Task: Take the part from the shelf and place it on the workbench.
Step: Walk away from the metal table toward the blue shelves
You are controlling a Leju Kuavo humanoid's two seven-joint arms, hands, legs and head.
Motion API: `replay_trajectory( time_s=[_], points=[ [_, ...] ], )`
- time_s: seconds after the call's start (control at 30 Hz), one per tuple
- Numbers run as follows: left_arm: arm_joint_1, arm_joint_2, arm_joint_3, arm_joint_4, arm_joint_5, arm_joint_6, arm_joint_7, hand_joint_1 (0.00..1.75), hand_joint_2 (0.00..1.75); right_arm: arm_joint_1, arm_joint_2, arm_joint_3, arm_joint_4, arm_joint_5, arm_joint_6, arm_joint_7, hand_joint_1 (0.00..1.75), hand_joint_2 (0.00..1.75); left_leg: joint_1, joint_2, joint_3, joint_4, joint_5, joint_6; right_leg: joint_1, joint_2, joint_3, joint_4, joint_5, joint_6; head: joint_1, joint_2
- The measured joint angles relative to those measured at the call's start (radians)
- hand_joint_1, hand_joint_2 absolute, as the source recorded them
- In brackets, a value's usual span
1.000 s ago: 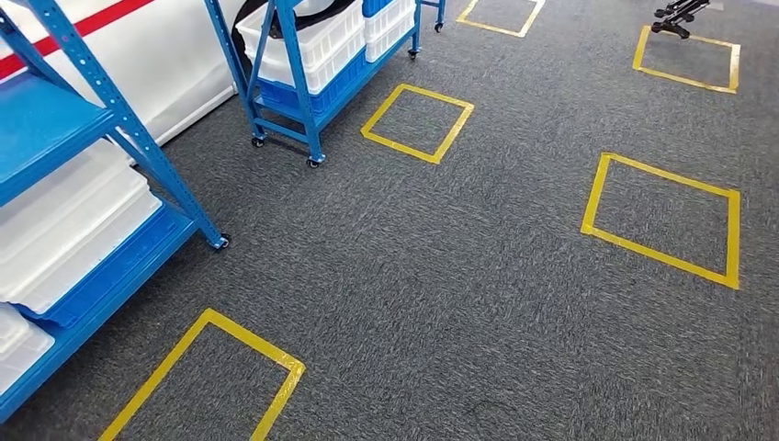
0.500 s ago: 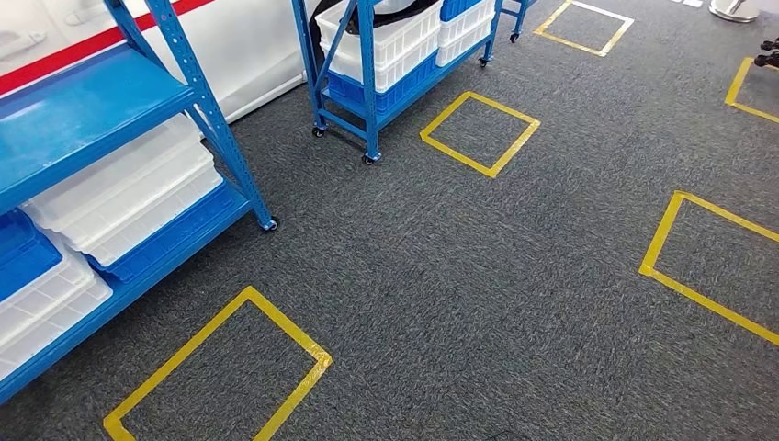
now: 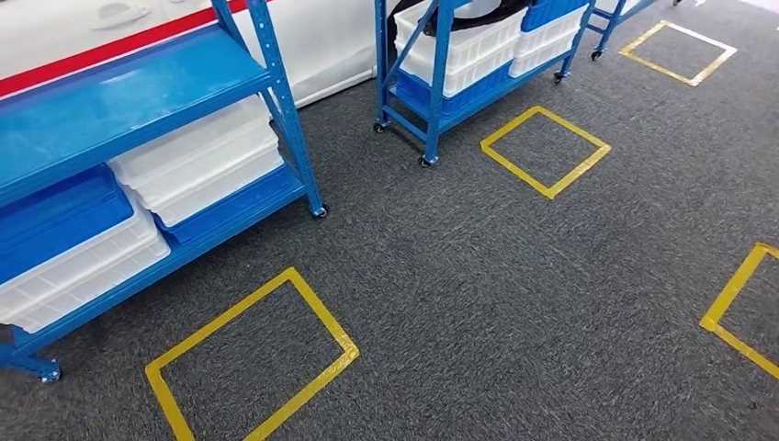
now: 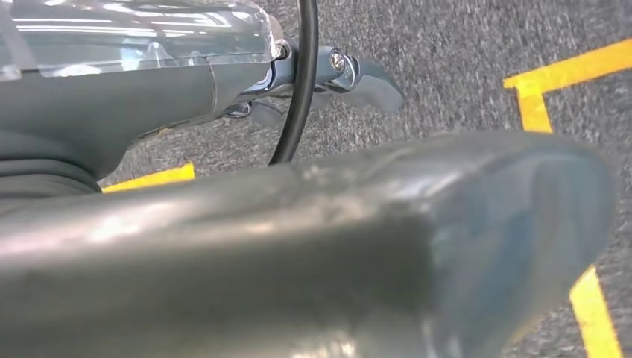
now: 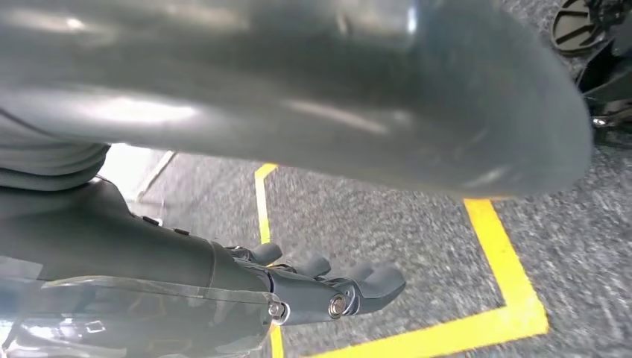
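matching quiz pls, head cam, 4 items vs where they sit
Things
1. stack of white plastic bins
2. blue plastic bin
3. blue wheeled metal rack
4. nearest yellow tape square

Places
A. on the grey carpet in front of the near blue shelf
B. further back, by the white wall, loaded with white crates
C. lower level of the near shelf, at its right end
D. lower level of the near shelf, on top of a white bin

Pairs: 1-C, 2-D, 3-B, 4-A
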Motion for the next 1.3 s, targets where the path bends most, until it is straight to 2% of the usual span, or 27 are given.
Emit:
replay_trajectory(
  time_s=[0.03, 0.07, 0.13, 0.17, 0.2, 0.23, 0.27, 0.3, 0.33, 0.4, 0.43, 0.5, 0.67, 0.73, 0.8, 0.83, 0.87, 0.9, 0.93, 1.0, 1.03, 1.07, 1.13, 1.17, 1.2, 1.27, 1.3],
  points=[
    [0.001, 0.0, 0.0, 0.0, 0.001, 0.0, 0.0, 0.0, 0.0, -0.004, 0.0, 0.0, 0.0, 0.0, 0.0, 0.0, 0.0, 0.0, 0.002, -0.013, 0.004, -0.007, 0.005, 0.006, 0.0, -0.009, 0.004, -0.003, -0.003, 0.004, 0.0, 0.0],
    [0.003, 0.0, 0.001, 0.0, 0.002, 0.0, 0.0, 0.0, 0.0, -0.006, 0.0, 0.0, 0.0, 0.0, 0.0, 0.0, 0.0, 0.0, 0.005, -0.025, 0.009, -0.016, 0.01, 0.011, -0.001, 0.0, 0.008, -0.001, -0.008, 0.01, 0.0, 0.0],
    [0.004, -0.001, 0.001, 0.0, 0.005, 0.0, 0.0, 0.0, 0.0, -0.007, 0.001, 0.0, 0.0, 0.001, 0.001, 0.001, 0.0, 0.0, 0.013, -0.048, 0.019, -0.033, 0.024, 0.022, -0.003, 0.059, -0.005, 0.047, -0.044, 0.018, 0.001, 0.0],
    [0.003, -0.001, 0.002, 0.0, 0.006, 0.0, 0.0, 0.0, 0.0, -0.005, 0.002, 0.0, 0.0, 0.001, 0.001, 0.001, 0.0, 0.0, 0.014, -0.058, 0.018, -0.036, 0.027, 0.024, -0.006, 0.096, -0.029, 0.101, -0.072, 0.021, 0.001, 0.0],
    [0.002, -0.001, 0.002, 0.0, 0.006, 0.001, 0.0, 0.0, 0.0, -0.003, 0.004, 0.0, 0.0, 0.001, 0.001, 0.001, 0.0, 0.0, 0.015, -0.071, 0.016, -0.035, 0.029, 0.026, -0.008, 0.118, -0.061, 0.166, -0.101, 0.024, 0.0, 0.0],
    [0.001, -0.001, 0.002, 0.0, 0.006, 0.001, 0.0, 0.0, 0.0, -0.001, 0.007, 0.0, 0.0, 0.002, 0.001, 0.001, 0.0, 0.0, 0.015, -0.085, 0.015, -0.034, 0.029, 0.026, -0.01, 0.127, -0.092, 0.222, -0.119, 0.027, 0.0, 0.0],
    [0.001, -0.001, 0.002, 0.0, 0.006, 0.001, 0.0, 0.0, 0.0, 0.0, 0.01, 0.0, 0.0, 0.002, 0.001, 0.001, 0.0, 0.0, 0.015, -0.1, 0.015, -0.032, 0.029, 0.026, -0.011, 0.129, -0.112, 0.254, -0.121, 0.029, 0.0, 0.0],
    [0.002, -0.001, 0.002, 0.0, 0.006, 0.001, 0.0, 0.0, 0.0, 0.001, 0.012, 0.0, 0.0, 0.002, 0.001, 0.001, 0.0, 0.0, 0.016, -0.116, 0.016, -0.029, 0.027, 0.024, -0.013, 0.131, -0.117, 0.25, -0.101, 0.032, 0.0, 0.0],
    [0.002, -0.001, 0.002, 0.0, 0.006, 0.001, 0.0, 0.0, 0.0, 0.002, 0.014, 0.0, 0.0, 0.002, 0.001, 0.001, 0.0, 0.0, 0.017, -0.133, 0.016, -0.025, 0.025, 0.021, -0.016, 0.136, -0.103, 0.208, -0.064, 0.033, 0.0, 0.0],
    [0.002, -0.001, 0.003, 0.0, 0.007, 0.001, 0.0, 0.0, 0.0, 0.004, 0.015, 0.0, 0.0, 0.002, 0.001, 0.001, 0.0, 0.0, 0.019, -0.162, 0.012, -0.011, 0.017, 0.011, -0.022, 0.174, -0.056, 0.083, 0.005, 0.036, 0.0, 0.0],
    [0.002, -0.001, 0.004, 0.0, 0.008, 0.001, 0.0, 0.0, 0.0, 0.004, 0.015, 0.0, 0.0, 0.003, 0.001, 0.001, 0.0, 0.0, 0.019, -0.173, 0.008, -0.005, 0.013, 0.005, -0.024, 0.191, -0.04, 0.04, 0.022, 0.035, 0.0, 0.0],
    [0.001, -0.001, 0.005, 0.0, 0.008, 0.001, 0.0, 0.0, 0.0, 0.003, 0.015, 0.0, 0.001, 0.003, 0.001, 0.0, 0.0, 0.0, 0.017, -0.186, -0.001, 0.001, 0.009, -0.004, -0.025, 0.206, -0.032, 0.017, 0.022, 0.032, 0.0, 0.0],
    [0.002, -0.001, 0.007, 0.0, 0.008, 0.001, 0.0, 0.0, 0.0, 0.0, 0.015, 0.0, 0.001, 0.003, 0.003, 0.0, 0.0, 0.0, 0.02, -0.197, -0.003, -0.001, 0.01, -0.011, -0.021, 0.194, -0.031, 0.017, 0.022, 0.025, 0.0, 0.0],
    [0.001, -0.001, 0.012, 0.0, 0.009, 0.002, 0.001, 0.0, 0.0, 0.002, 0.009, 0.0, 0.001, 0.004, 0.007, 0.002, 0.0, 0.0, 0.023, -0.144, -0.044, 0.084, -0.041, -0.026, -0.017, 0.155, -0.026, 0.011, 0.021, 0.006, 0.0, 0.0],
    [-0.001, -0.002, 0.016, 0.0, 0.009, 0.003, 0.003, 0.0, 0.0, 0.007, 0.001, 0.0, 0.001, 0.007, 0.01, 0.003, 0.0, 0.0, 0.024, -0.081, -0.119, 0.239, -0.115, -0.038, -0.015, 0.105, -0.023, 0.006, 0.019, -0.009, 0.0, 0.0],
    [0.0, -0.002, 0.016, 0.0, 0.009, 0.003, 0.003, 0.0, 0.0, 0.007, -0.001, 0.0, 0.001, 0.007, 0.011, 0.003, 0.0, 0.0, 0.025, -0.076, -0.141, 0.281, -0.126, -0.04, -0.013, 0.09, -0.023, 0.006, 0.017, -0.01, 0.0, 0.0],
    [0.001, -0.002, 0.017, 0.0, 0.009, 0.003, 0.003, 0.0, 0.0, 0.006, -0.002, 0.0, 0.001, 0.008, 0.012, 0.003, 0.0, 0.0, 0.025, -0.073, -0.145, 0.288, -0.117, -0.04, -0.013, 0.076, -0.021, 0.007, 0.015, -0.01, 0.0, 0.0],
    [0.002, -0.002, 0.017, 0.0, 0.01, 0.003, 0.003, 0.0, 0.0, 0.006, -0.002, 0.0, 0.001, 0.008, 0.012, 0.004, 0.0, 0.0, 0.025, -0.068, -0.127, 0.255, -0.09, -0.038, -0.012, 0.063, -0.018, 0.007, 0.013, -0.009, 0.0, 0.0],
    [0.003, -0.002, 0.018, 0.0, 0.01, 0.003, 0.003, 0.0, 0.0, 0.005, -0.002, 0.0, 0.001, 0.008, 0.013, 0.004, 0.0, 0.0, 0.023, -0.051, -0.094, 0.19, -0.053, -0.034, -0.012, 0.05, -0.013, 0.007, 0.01, -0.007, 0.0, 0.0],
    [0.002, -0.001, 0.018, 0.0, 0.011, 0.005, 0.001, 0.0, 0.0, 0.005, -0.002, 0.0, 0.001, 0.009, 0.014, 0.004, 0.0, 0.0, 0.013, 0.006, -0.029, 0.06, -0.004, -0.018, -0.009, 0.026, -0.003, 0.007, 0.003, 0.0, 0.0, 0.0],
    [0.0, -0.001, 0.018, 0.0, 0.011, 0.006, 0.0, 0.0, 0.0, 0.004, -0.002, 0.0, 0.001, 0.009, 0.014, 0.004, 0.0, 0.0, 0.007, 0.026, -0.012, 0.024, 0.005, -0.009, -0.007, 0.014, 0.001, 0.007, -0.001, 0.005, 0.0, 0.0],
    [-0.001, -0.001, 0.018, 0.0, 0.011, 0.007, -0.001, 0.0, 0.0, 0.003, -0.002, 0.0, 0.002, 0.009, 0.015, 0.004, 0.0, 0.0, 0.003, 0.03, -0.009, 0.011, 0.004, -0.003, -0.006, 0.003, 0.005, 0.005, -0.003, 0.01, 0.0, 0.0],
    [0.001, -0.001, 0.018, 0.0, 0.011, 0.008, -0.002, 0.0, 0.0, -0.002, -0.002, 0.0, 0.001, 0.009, 0.015, 0.004, 0.0, 0.0, 0.006, 0.001, -0.006, 0.003, 0.009, 0.006, -0.005, -0.019, 0.016, 0.001, -0.007, 0.021, 0.0, 0.0],
    [0.002, -0.001, 0.018, 0.0, 0.011, 0.009, -0.002, 0.0, 0.0, -0.004, -0.002, 0.0, 0.001, 0.009, 0.014, 0.004, 0.0, 0.0, 0.009, -0.012, -0.001, -0.005, 0.014, 0.011, -0.005, -0.01, 0.019, 0.003, -0.013, 0.026, 0.001, 0.0],
    [0.003, -0.001, 0.018, 0.0, 0.011, 0.009, -0.002, 0.0, 0.0, -0.004, -0.002, 0.0, 0.001, 0.01, 0.014, 0.005, 0.0, 0.0, 0.013, -0.025, 0.003, -0.013, 0.019, 0.017, -0.006, 0.018, 0.013, 0.025, -0.03, 0.031, 0.001, 0.0],
    [0.001, -0.001, 0.019, 0.0, 0.011, 0.009, -0.002, 0.0, 0.0, -0.001, 0.002, 0.0, 0.001, 0.01, 0.012, 0.005, 0.0, 0.0, 0.018, -0.051, 0.006, -0.02, 0.027, 0.026, -0.009, 0.094, -0.036, 0.128, -0.087, 0.035, 0.001, 0.0],
    [0.0, -0.001, 0.019, 0.0, 0.011, 0.009, -0.002, 0.0, 0.0, 0.001, 0.004, 0.0, 0.001, 0.01, 0.012, 0.006, 0.0, 0.0, 0.018, -0.066, 0.005, -0.019, 0.028, 0.029, -0.011, 0.118, -0.072, 0.195, -0.115, 0.036, 0.001, 0.0]
  ],
)
